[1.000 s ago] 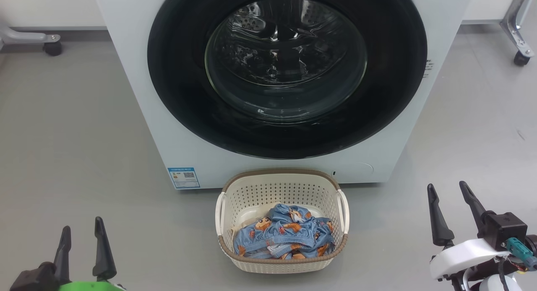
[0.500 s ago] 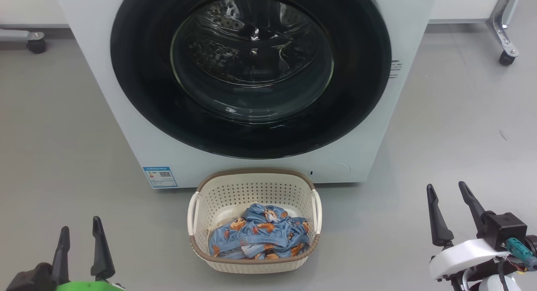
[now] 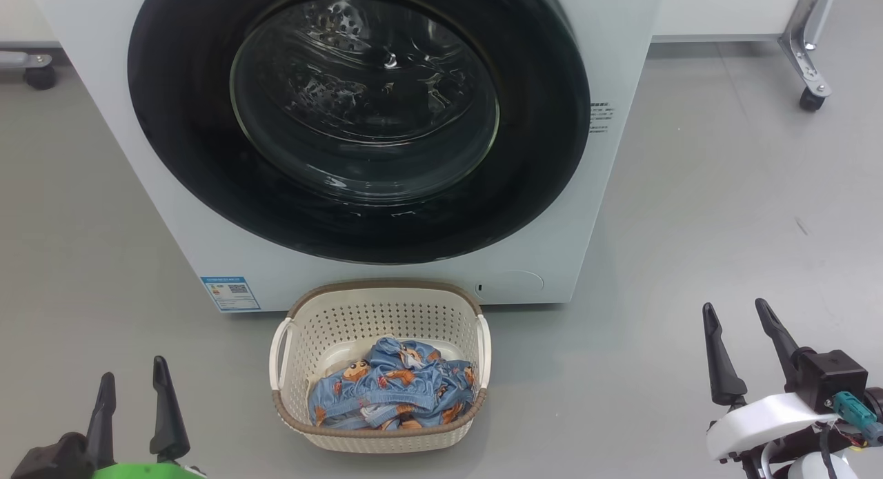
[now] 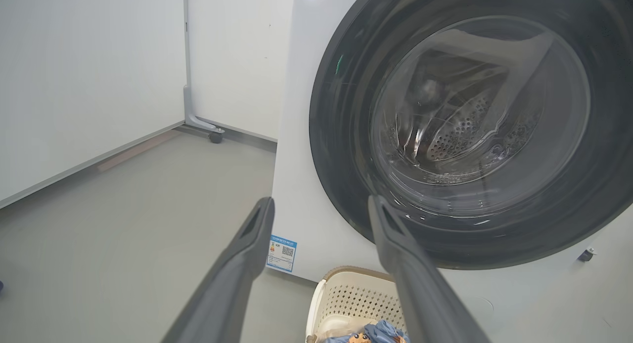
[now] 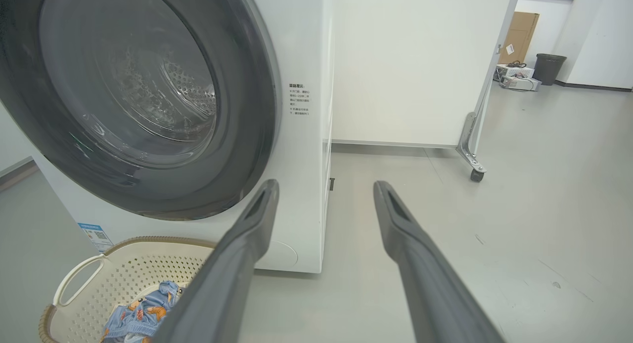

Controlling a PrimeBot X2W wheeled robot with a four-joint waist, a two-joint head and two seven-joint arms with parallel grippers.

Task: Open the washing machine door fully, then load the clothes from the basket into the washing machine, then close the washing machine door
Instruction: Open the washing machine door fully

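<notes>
My head camera has swung; nothing itself moved. Left jaws and right jaws stay spread, empty. The washing machine door [image 3: 359, 106] is shut, ahead between them. The basket [image 3: 378, 306] of clothes [image 3: 393, 393] sits closer to the left jaws. Opening hasn't started.

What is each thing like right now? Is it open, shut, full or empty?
washing machine door: shut.
washing machine: no clothes seen inside.
basket: upright, partly filled.
clothes: bunched up in the basket.
left pincer: open, holding nothing.
right pincer: open, holding nothing.
</notes>
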